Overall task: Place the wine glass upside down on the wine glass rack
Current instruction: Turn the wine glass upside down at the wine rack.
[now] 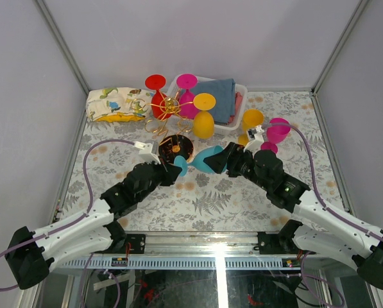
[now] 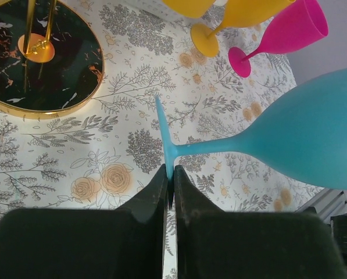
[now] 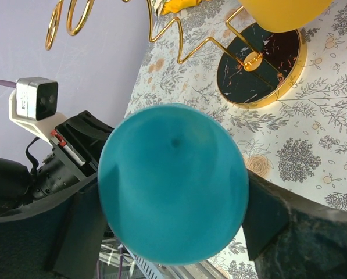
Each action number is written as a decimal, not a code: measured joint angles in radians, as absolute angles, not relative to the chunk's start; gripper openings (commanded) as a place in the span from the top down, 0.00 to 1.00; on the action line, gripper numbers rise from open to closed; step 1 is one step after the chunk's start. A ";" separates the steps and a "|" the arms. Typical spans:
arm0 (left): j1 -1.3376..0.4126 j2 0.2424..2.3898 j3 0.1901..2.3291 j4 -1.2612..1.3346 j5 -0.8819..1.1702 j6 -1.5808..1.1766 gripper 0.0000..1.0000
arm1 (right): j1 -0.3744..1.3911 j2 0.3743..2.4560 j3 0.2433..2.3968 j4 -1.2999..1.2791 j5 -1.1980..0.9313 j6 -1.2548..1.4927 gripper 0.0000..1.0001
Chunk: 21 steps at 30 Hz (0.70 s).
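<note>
My left gripper [image 1: 176, 168] is pinched tight on the foot of the teal wine glass [image 1: 201, 162], held sideways just in front of the wine glass rack [image 1: 170, 108]. My right gripper [image 1: 224, 157] opens around its bowl, jaws spread wide.

- A white basket [image 1: 241, 90] at the back of the table holds a folded blue cloth [image 1: 220, 96] and a pink cloth [image 1: 237, 102].
- A printed fabric bundle [image 1: 117, 104] lies back left.
- A yellow glass [image 1: 252, 119] and a magenta glass [image 1: 279, 130] stand side by side at the right on the floral tablecloth [image 1: 210, 192].
</note>
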<state>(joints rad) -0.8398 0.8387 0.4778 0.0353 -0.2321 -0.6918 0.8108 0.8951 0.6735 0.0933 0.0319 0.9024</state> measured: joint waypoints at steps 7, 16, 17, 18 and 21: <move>-0.842 0.827 0.486 0.004 -0.241 -0.613 1.00 | 0.813 0.868 0.674 0.009 0.060 0.872 0.01; -0.842 0.769 0.486 -0.083 -0.257 -0.547 1.00 | 0.813 0.699 0.676 -0.127 0.146 0.765 0.01; -0.842 0.765 0.485 -0.088 -0.258 -0.542 1.00 | 0.813 0.683 0.677 -0.139 0.153 0.747 0.01; -0.842 0.761 0.486 -0.092 -0.258 -0.537 1.00 | 0.813 0.671 0.679 -0.151 0.160 0.727 0.01; -0.842 0.747 0.487 -0.113 -0.257 -0.508 1.00 | 0.813 0.651 0.703 -0.199 0.179 0.657 0.01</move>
